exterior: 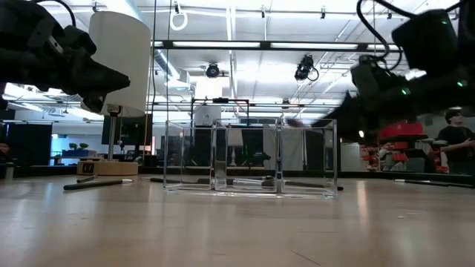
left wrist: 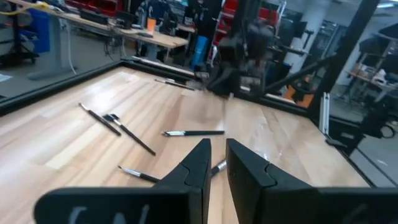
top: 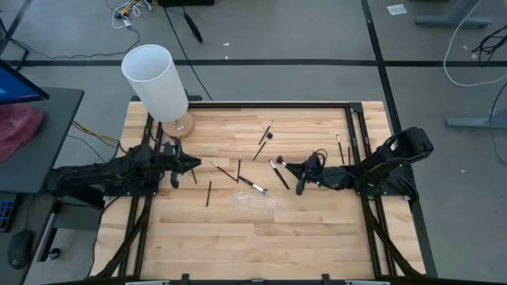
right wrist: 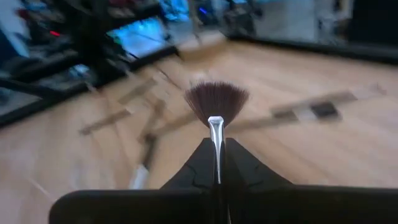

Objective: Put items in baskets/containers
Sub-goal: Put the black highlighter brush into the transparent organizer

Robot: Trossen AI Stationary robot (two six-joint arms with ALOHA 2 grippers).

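Note:
Several thin black brushes lie flat on the wood: two (top: 265, 136) toward the far edge, several in the middle, two (top: 339, 147) by the right arm. The clear holder (top: 255, 199) stands on the table nearer the near edge; the low view shows its three compartments (exterior: 250, 159). My right gripper (top: 287, 167) hovers right of the holder, shut on a fan brush (right wrist: 216, 99). My left gripper (left wrist: 217, 148) is narrowly open and holds nothing. It hovers at the table's left (top: 196, 165), by the white cylinder. My right gripper pinches the fan brush between its two fingers just behind the silver ferrule (right wrist: 215, 127). The brush lies along the fingers, and its fan of dark bristles sticks out ahead of the fingertips. The fingers hide the handle. The low view shows the gripper (exterior: 334, 119) above the table.
A tall white cylinder on a round wooden base (top: 158, 83) stands at the far left corner. Black frame rails (top: 358, 134) run along the table's sides. Bare wood (top: 261, 245) stretches along the near edge. A person (exterior: 454, 141) stands far off in the room behind.

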